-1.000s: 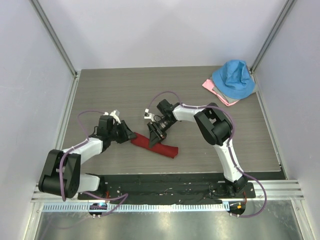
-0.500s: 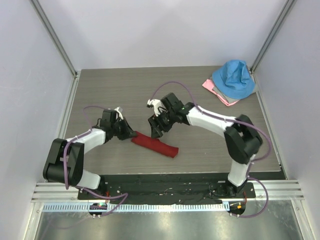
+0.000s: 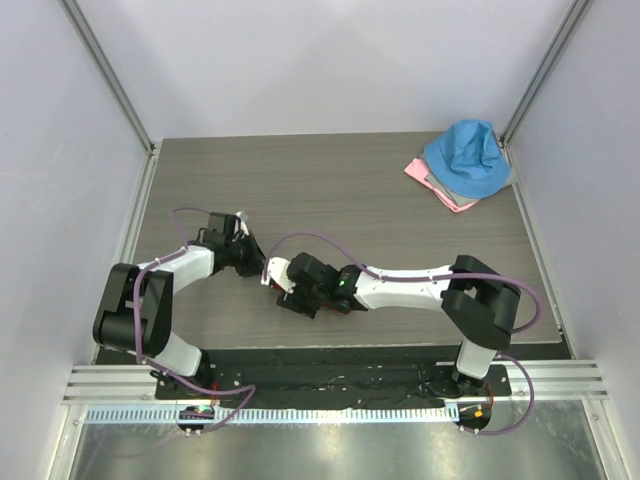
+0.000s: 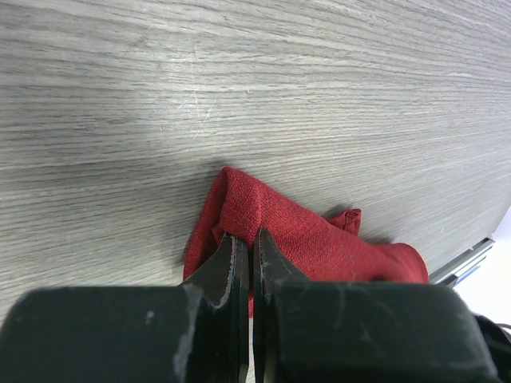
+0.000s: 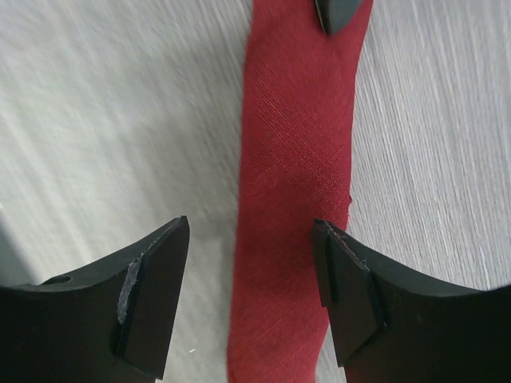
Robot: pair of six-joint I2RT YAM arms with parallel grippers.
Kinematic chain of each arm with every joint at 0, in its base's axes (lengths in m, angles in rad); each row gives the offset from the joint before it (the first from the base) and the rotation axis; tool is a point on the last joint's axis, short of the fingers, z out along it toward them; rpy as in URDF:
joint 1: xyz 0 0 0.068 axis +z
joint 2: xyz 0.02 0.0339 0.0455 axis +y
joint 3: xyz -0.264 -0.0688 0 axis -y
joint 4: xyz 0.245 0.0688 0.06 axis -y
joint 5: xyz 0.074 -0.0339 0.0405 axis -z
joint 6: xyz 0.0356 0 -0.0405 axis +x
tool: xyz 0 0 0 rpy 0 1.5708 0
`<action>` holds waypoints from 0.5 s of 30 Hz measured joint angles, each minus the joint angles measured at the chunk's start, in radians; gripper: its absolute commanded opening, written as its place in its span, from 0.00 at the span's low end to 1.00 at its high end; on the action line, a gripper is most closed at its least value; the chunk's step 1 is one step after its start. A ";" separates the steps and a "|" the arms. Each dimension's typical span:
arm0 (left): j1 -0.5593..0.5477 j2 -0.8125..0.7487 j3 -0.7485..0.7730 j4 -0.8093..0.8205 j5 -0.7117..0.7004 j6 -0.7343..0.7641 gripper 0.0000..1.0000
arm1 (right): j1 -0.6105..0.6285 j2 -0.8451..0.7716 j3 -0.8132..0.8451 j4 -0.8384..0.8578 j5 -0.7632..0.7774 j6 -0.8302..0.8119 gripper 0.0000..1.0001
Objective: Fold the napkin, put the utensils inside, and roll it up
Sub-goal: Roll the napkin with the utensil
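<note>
1. Grey wood-grain table [image 3: 350, 180], pale walls [image 3: 300, 60] on three sides.
2. Left gripper [image 4: 246, 243]: jaws closed on the napkin [image 5: 295, 183] end.
3. Right gripper [image 5: 249, 227]: jaws wide apart, rolled napkin strip lying between them.
4. Blue cloth [image 3: 465, 150]: far from both jaws.

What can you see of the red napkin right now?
The napkin is dark red woven cloth, rolled or folded into a long narrow strip lying flat on the grey wood-grain table. One end shows soft layered folds. The left gripper is shut with its tips on that end, apparently pinching it. The right gripper hangs open over the strip partway along, one finger on each side. In the top view the right arm hides most of it.
</note>
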 measured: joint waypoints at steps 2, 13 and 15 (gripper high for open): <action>0.000 0.000 0.000 0.000 0.002 0.000 0.00 | -0.002 0.027 0.000 0.002 0.015 -0.011 0.68; 0.000 -0.010 0.000 0.000 0.006 0.007 0.49 | -0.064 0.122 0.072 -0.053 -0.012 -0.020 0.58; 0.000 -0.035 0.000 -0.008 -0.012 0.007 0.58 | -0.091 0.122 0.079 -0.061 -0.043 -0.013 0.52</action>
